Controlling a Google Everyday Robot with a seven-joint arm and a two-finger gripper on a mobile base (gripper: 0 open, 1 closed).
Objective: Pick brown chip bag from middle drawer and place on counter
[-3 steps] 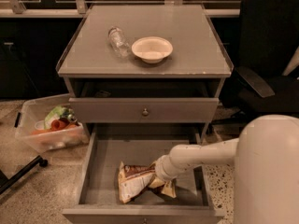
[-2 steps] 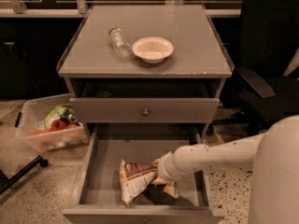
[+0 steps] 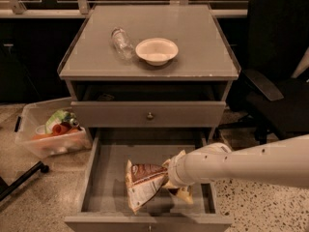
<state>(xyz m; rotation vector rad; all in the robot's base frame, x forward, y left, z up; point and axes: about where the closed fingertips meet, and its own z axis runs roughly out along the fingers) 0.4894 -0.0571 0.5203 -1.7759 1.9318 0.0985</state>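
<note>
In the open middle drawer (image 3: 108, 173), the brown chip bag (image 3: 144, 186) sits near the front, spreading left from the tool (image 3: 170, 180) and touching it, with its label panel slanting down and left. The tool reaches in from the right; it is clamped on the bag. The cabinet's top surface (image 3: 193, 42) lies above and behind.

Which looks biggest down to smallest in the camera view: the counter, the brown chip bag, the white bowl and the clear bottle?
1. counter
2. brown chip bag
3. white bowl
4. clear bottle
The bag lies nearer the camera, so bag versus bowl is unsure. The gripper is at the bag, inside the middle drawer.
</note>
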